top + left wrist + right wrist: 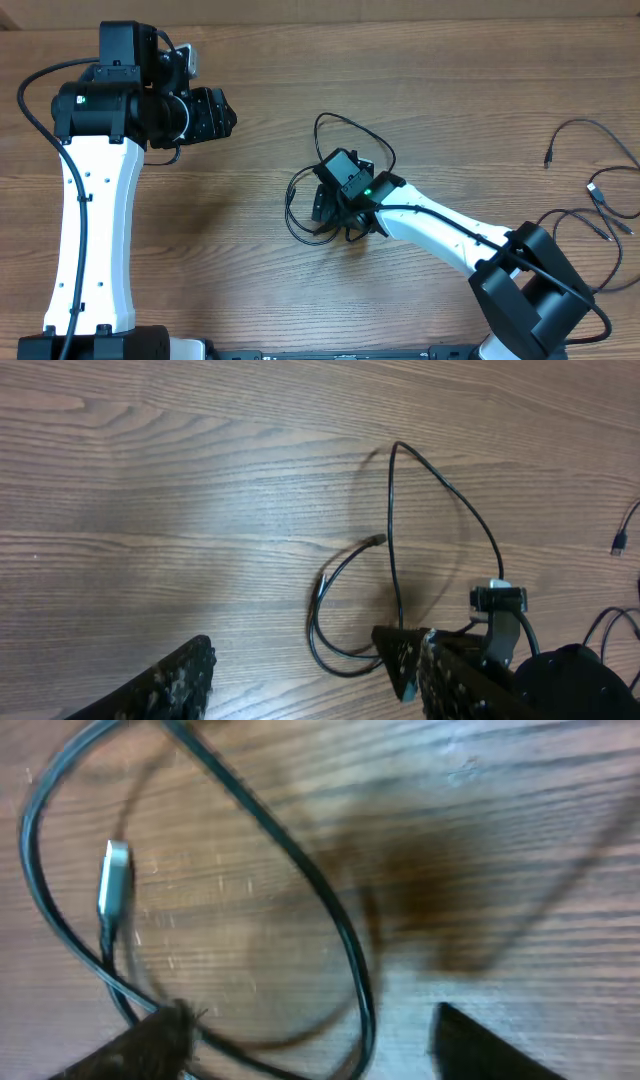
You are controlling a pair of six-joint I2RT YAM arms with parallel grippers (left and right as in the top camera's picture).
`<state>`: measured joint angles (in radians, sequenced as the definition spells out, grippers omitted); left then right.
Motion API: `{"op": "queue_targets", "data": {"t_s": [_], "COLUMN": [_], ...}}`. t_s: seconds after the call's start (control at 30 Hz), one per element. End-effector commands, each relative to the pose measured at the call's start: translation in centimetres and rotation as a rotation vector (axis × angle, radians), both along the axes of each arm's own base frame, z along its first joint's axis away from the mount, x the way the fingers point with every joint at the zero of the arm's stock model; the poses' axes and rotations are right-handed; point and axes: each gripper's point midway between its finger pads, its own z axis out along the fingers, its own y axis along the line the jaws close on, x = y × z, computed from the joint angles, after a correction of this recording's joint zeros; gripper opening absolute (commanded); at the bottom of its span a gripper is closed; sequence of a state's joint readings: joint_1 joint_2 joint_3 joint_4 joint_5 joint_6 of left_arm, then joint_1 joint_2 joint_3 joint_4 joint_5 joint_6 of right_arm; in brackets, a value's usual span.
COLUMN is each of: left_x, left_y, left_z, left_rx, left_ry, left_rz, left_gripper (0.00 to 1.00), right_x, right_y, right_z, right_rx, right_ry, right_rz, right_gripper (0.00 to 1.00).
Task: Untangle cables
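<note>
The tangle of cables (352,128) is lying at the centre of the table (300,60), with other loose cords (597,190) sitting well apart at the right edge of the overhead view. The right end effector (312,1020) is hanging low over the tangle with its fingers spread. In its wrist view one strand is running between them, and a silver plug (115,880) is lying at the left inside the loop. The left end effector (228,116) is waiting at the upper left, spread and holding nothing.

The step in hand looks like picking a single strand. To do it well, the right end effector should be closing on the one cord crossing its gap, not on the overlap at the lower left. It should then be drawing away slowly toward open wood so the plug end is slipping out of the loop and not cinching a knot. If the bundle is dragging along, the left arm could be pinning it.
</note>
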<state>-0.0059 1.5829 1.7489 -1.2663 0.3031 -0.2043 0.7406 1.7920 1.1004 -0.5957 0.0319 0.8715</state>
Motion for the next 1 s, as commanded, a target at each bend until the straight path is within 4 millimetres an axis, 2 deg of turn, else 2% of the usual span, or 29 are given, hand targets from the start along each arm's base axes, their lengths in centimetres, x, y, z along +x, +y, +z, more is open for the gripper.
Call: {"op": "queue_targets", "data": {"t_s": [0.0, 0.2, 0.23, 0.37, 0.57, 0.7, 0.83, 0.97], "left_x": [0.0, 0.0, 0.0, -0.1, -0.1, -0.1, -0.1, -0.1], "left_y": [-0.2, -0.2, -0.3, -0.7, -0.7, -0.7, -0.7, -0.7], "left_z": [1.0, 1.0, 1.0, 1.2, 1.2, 1.2, 1.2, 1.2], "left_rx": [-0.015, -0.015, -0.016, -0.038, -0.041, -0.041, -0.041, -0.042], "left_ry": [-0.023, -0.022, -0.022, -0.021, -0.022, -0.022, -0.021, -0.021], "left_rz": [0.001, 0.002, 0.002, -0.011, -0.012, -0.012, -0.012, -0.012], "left_gripper": [0.66, 0.66, 0.66, 0.65, 0.66, 0.65, 0.66, 0.65], "right_x": [0.1, 0.3, 0.3, -0.2, -0.8, -1.4, -1.9, -1.8], "right_y": [-0.7, -0.5, -0.5, -0.8, -0.7, -1.2, -1.6, -1.6], "right_z": [-1.5, -2.2, -2.2, -2.5, -2.7, -3.3, -4.2, -4.2], "right_rx": [-0.037, -0.023, -0.024, -0.031, -0.025, -0.018, -0.007, -0.003], "right_ry": [-0.013, -0.027, -0.026, -0.009, 0.018, 0.050, 0.061, 0.060], "right_rz": [-0.028, -0.031, -0.031, -0.028, -0.021, -0.098, -0.141, -0.147], "right_gripper": [0.64, 0.44, 0.36, 0.25, 0.20, 0.09, 0.09, 0.09]}}
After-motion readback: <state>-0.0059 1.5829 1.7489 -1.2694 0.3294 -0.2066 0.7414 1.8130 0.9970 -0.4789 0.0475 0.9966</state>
